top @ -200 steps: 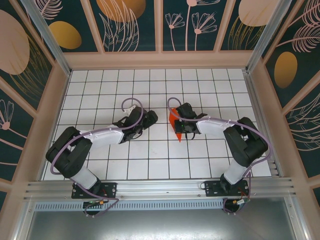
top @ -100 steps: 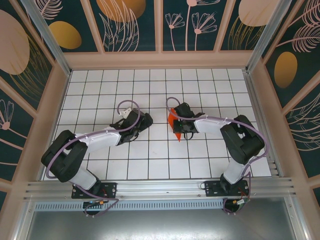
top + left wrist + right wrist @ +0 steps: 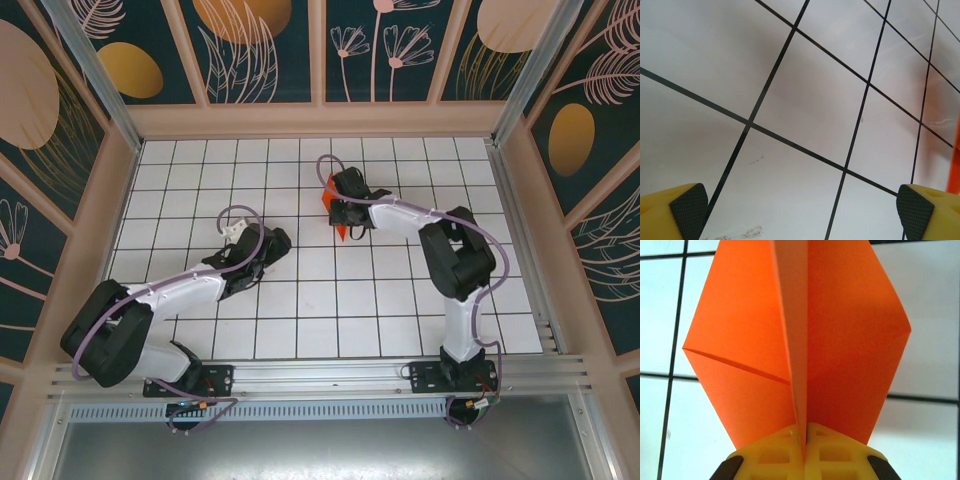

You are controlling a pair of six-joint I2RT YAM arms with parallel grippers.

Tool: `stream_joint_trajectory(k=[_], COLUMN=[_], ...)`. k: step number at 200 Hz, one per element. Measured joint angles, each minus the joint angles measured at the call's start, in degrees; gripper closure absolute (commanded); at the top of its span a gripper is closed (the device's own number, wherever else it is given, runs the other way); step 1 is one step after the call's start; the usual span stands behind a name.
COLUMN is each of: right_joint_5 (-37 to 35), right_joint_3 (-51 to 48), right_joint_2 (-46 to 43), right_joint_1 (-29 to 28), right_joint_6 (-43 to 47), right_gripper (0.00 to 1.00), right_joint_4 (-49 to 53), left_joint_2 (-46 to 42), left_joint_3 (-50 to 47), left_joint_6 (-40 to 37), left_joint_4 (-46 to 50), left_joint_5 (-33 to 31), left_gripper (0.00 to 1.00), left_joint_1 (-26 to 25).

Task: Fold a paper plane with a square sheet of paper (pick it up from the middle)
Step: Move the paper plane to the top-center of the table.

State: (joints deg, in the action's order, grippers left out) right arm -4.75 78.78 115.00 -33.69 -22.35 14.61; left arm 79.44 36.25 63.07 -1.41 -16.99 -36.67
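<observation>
The square sheet of paper is folded into an orange-red paper plane (image 3: 845,340) with a centre crease and two flaps spread to either side. My right gripper (image 3: 805,442) is shut on its centre fold, the yellow fingers (image 3: 770,457) pressed together around the crease. From above, the right gripper (image 3: 342,214) sits at the middle back of the table, with the paper plane (image 3: 341,233) poking out beneath it. My left gripper (image 3: 277,241) is open with nothing in it, to the left of and nearer than the plane. In the left wrist view the left gripper (image 3: 800,215) hangs over bare tiles, with an orange edge of the paper plane (image 3: 956,165) at the right.
The white gridded table (image 3: 300,320) is enclosed by raised wooden walls (image 3: 100,230) on the left, right and back. Both arm bases stand on the metal rail (image 3: 320,378) at the near edge.
The right gripper has closed fully on the plane and carried it toward the back and slightly left. The left arm has drawn back to the left, away from the plane, still open.
</observation>
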Motion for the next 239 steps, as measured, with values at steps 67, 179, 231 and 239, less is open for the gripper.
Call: stream_joint_trajectory(k=[67,179,231,239], right_joint_5=[0.0,-1.2,-3.3,-4.5], right_joint_3=[7.1,11.1,10.4,8.8], right_joint_2=[7.5,7.0,-5.8,-9.0], right_joint_1=[1.5,1.5,2.3,3.2], right_joint_6=[2.2,0.8,-0.1,-0.2], right_gripper=[0.89,0.67,0.37,0.32], right_joint_4=[4.4,8.1,7.5,5.9], left_joint_2=[-0.4,-0.4,-2.3,-3.1], left_joint_3=[-1.1,3.8,12.5,12.5], left_joint_6=[-0.7,-6.7,-18.9,-21.0], left_joint_4=[0.0,4.3,5.8,5.4], left_joint_5=[0.0,-3.8,-14.8,-16.2], left_gripper=[0.01,0.02,0.02,0.01], left_joint_1=[0.0,3.4,5.2,5.9])
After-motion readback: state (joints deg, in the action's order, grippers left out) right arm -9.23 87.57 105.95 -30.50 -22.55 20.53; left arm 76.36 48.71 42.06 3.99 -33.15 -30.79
